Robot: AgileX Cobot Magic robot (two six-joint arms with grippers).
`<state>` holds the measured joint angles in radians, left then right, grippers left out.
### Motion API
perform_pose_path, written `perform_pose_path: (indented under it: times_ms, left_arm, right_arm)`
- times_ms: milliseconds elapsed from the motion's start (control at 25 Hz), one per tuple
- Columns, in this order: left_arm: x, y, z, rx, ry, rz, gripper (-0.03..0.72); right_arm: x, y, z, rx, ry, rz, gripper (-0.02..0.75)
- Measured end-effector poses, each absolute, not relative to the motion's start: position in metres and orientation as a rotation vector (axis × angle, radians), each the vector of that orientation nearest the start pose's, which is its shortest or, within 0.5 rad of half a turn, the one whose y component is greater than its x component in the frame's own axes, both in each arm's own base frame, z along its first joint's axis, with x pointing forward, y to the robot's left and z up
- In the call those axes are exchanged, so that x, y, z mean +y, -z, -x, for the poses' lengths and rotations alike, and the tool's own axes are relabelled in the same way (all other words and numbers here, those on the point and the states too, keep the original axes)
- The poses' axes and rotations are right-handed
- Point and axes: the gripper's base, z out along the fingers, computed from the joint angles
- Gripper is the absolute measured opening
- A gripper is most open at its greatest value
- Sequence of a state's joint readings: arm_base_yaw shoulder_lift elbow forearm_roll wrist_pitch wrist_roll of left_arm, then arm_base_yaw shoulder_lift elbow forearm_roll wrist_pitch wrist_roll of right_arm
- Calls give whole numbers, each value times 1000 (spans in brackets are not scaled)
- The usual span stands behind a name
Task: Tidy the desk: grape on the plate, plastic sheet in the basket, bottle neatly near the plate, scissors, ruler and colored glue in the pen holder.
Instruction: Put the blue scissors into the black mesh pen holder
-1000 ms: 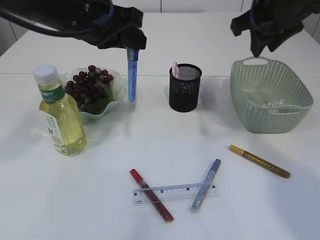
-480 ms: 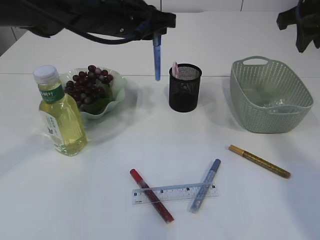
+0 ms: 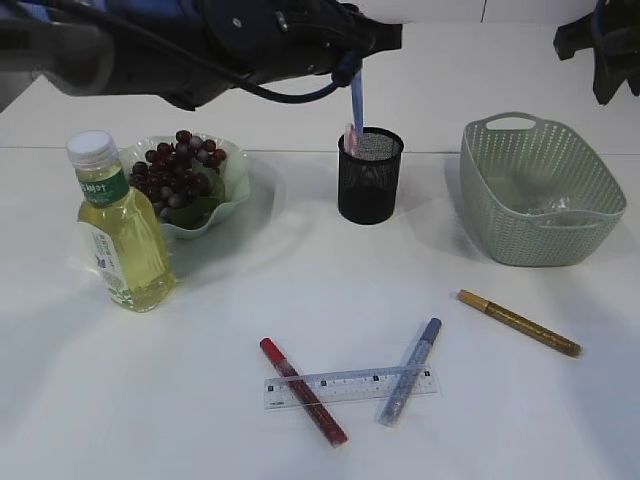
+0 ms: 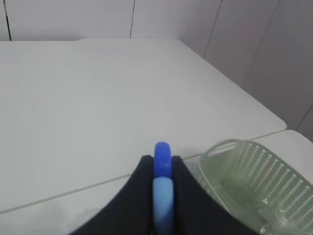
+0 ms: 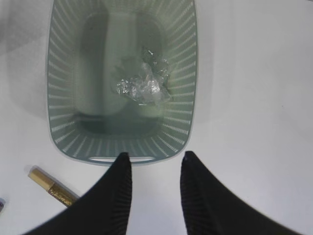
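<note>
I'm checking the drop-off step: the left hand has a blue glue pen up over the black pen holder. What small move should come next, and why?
Probably lower it straight down, then let go. The left hand grips the blue glue pen upright, its tip right at the pen holder rim beside the pink item already inside, so releasing now might let it tip out.

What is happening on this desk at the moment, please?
The left tool holds a blue glue pen upright just above the black pen holder. The right tool is open and empty above the basket, where the plastic sheet lies. The grapes are on the plate. A ruler and three more pens remain on the desk.
</note>
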<state>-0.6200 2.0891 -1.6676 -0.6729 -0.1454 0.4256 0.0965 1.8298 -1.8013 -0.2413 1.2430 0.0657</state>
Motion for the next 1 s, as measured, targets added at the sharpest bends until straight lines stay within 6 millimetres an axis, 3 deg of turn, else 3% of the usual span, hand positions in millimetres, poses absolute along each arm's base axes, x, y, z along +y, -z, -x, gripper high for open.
perform_pose_path:
  times_ms: [480, 720, 1000]
  left_arm:
    - [-308, -237, -455, 1718, 503, -224, 50]
    - [-311, -219, -461, 1725, 484, -227, 52]
    - [-311, -215, -462, 1727, 479, -225, 60]
  right_arm:
    - [15, -341, -393, 2718, 322, 89, 279]
    - [14, -342, -393, 2717, 330, 90, 279]
    - [14, -342, -393, 2716, 332, 90, 279]
